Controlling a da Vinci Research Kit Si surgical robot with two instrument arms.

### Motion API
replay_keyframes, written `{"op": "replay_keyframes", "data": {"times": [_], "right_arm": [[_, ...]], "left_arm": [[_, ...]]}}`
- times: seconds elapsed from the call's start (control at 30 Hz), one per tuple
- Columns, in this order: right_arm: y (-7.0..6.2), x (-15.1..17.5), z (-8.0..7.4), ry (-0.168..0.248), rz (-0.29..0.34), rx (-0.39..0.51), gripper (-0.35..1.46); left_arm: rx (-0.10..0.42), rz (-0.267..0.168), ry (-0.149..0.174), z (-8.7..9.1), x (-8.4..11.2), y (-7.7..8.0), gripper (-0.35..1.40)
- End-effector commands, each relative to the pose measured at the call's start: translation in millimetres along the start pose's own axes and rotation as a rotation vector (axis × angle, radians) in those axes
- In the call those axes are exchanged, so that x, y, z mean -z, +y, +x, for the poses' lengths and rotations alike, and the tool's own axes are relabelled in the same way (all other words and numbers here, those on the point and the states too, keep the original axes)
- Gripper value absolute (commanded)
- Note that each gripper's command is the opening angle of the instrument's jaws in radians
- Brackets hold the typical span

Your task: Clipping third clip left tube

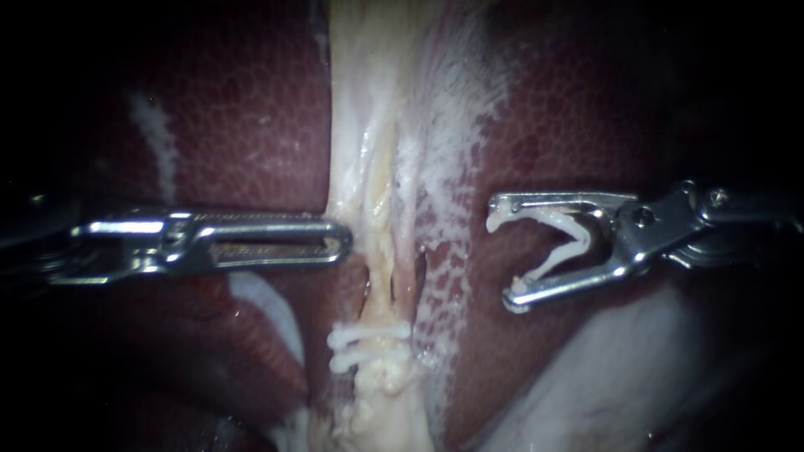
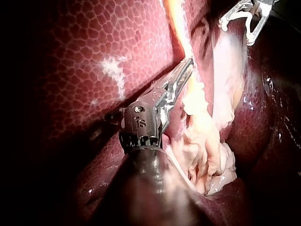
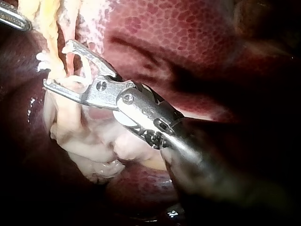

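Two pale tubes run down the middle between liver lobes: a yellowish left tube (image 1: 378, 251) and a pinker right tube (image 1: 407, 251). Two white clips (image 1: 368, 335) (image 1: 367, 360) sit across the left one lower down. My left instrument (image 1: 342, 238) lies level, jaws shut, its tip against the left edge of the pale tissue; the left wrist view shows it (image 2: 186, 69) beside the yellow strand. My right instrument (image 1: 502, 253) stands to the right of the tubes, apart from them, jaws wide with an open white clip (image 1: 569, 238) seated between them. The right wrist view shows it (image 3: 55, 66) short of the strands.
Dark red liver (image 1: 243, 125) flanks the tubes on both sides. Whitish frayed membrane (image 1: 452, 159) lies between the right tube and my right instrument. Pale lumpy tissue (image 2: 207, 155) bunches below the clips. A pale swelling (image 1: 620, 368) sits under the right shaft.
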Motion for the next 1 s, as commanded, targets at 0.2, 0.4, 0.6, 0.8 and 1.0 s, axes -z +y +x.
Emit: {"op": "replay_keyframes", "data": {"times": [0.2,0.4,0.6,0.8,1.0], "right_arm": [[0.0,-0.8,-0.7,-0.001,-0.005,0.005,0.60],[-0.1,-4.0,-3.1,0.001,0.014,-0.008,0.60],[-0.1,-8.8,-6.6,0.001,0.033,-0.041,0.60],[0.6,-12.4,-8.9,0.000,0.034,-0.061,0.60],[1.7,-14.3,-9.4,0.000,0.039,-0.058,0.60]], "left_arm": [[0.007,0.007,0.004,-1.3,1.1,-0.2,-0.35],[0.021,0.003,-0.004,-3.8,3.5,-0.7,-0.35],[0.030,0.005,-0.021,-5.0,5.3,-1.5,-0.35],[0.031,0.005,-0.024,-5.3,5.8,-2.4,-0.35],[0.031,0.004,-0.024,-5.3,5.8,-2.5,-0.35]]}}
